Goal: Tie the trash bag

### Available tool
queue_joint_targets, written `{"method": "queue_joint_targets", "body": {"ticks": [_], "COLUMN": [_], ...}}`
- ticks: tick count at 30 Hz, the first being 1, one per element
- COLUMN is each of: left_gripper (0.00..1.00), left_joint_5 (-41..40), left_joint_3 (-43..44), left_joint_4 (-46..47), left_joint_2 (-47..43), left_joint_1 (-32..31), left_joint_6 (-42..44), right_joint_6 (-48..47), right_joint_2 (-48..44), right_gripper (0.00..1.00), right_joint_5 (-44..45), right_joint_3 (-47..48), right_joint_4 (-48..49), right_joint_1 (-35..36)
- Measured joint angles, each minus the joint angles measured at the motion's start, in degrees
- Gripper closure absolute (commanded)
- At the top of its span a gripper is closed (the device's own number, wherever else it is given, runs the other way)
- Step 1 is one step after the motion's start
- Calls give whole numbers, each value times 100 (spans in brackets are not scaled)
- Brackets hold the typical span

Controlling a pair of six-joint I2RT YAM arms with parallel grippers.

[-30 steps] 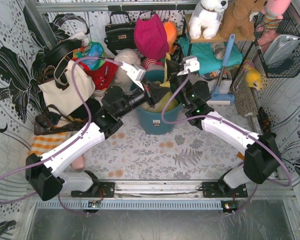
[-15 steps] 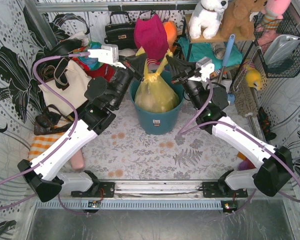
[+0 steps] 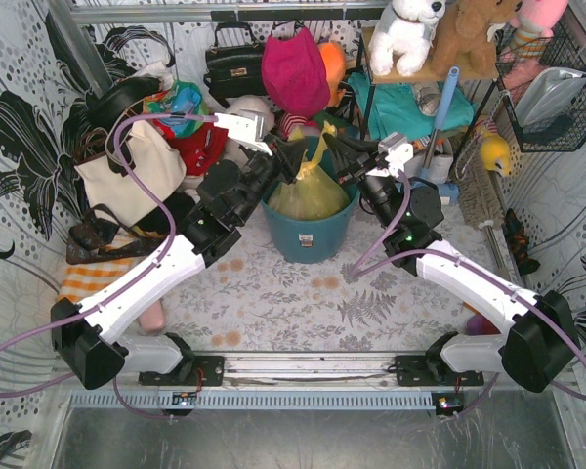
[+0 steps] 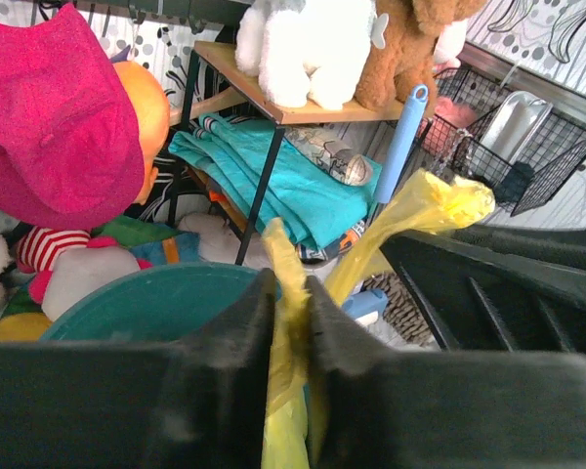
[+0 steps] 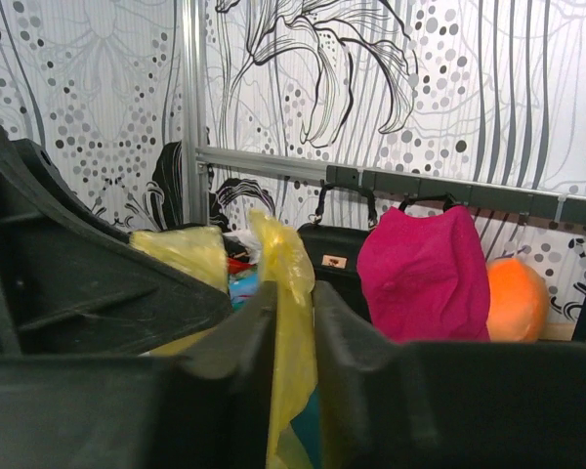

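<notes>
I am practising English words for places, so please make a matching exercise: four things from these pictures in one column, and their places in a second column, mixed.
Things:
1. trash bag
2. plastic bin
3. white plush toy
4. black handbag

Places:
a. on the wooden shelf
b. pinched by left gripper and right gripper
c. standing on the table
d. at the back wall

Pairs: 1-b, 2-c, 3-a, 4-d.

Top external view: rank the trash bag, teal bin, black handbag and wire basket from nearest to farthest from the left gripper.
1. trash bag, pinched in the left gripper.
2. teal bin, just below it.
3. black handbag, on the back wall.
4. wire basket, far right.
</notes>
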Motion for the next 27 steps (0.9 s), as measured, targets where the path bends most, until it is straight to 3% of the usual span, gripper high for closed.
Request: {"method": "queue_joint_targets", "body": {"ticks": [3,15,20,24,25,26,27], "left_gripper": [43,29,24,19,6,1,2], "left_joint_5": [-7,-535,-1593,-2546,-2756,-2992,-3178], "left_joint_3": [50,640,-153,-1119,-1375,-1668,-1923], "left_joint_4": [2,-166,-81,-127,-151,-186,-229], "left_joint_2": [-31,-822,-1668,-2210,-2326,-2457,-2568], "left_joint_1": [0,4,4,7,13,22,39], "left_joint_6": [15,509,649,643,629,612,595], "right_joint_6": [-33,-651,-1169,-1532,-1633,-1720,-1816], "right_joint_2": [-2,-684,-1309,-1843,-1963,-2081,-2184], "right_gripper": [52,21,0,3,3,3,3], "right_joint_5": [2,304,931,1576,1766,1952,2146], "right_joint_3": [48,533,487,68,-105,-299,-511], "right_joint_4": [-13,-798,-1351,-1720,-1799,-1869,-1939], "right_joint_1": [0,0,0,0,0,0,0]}}
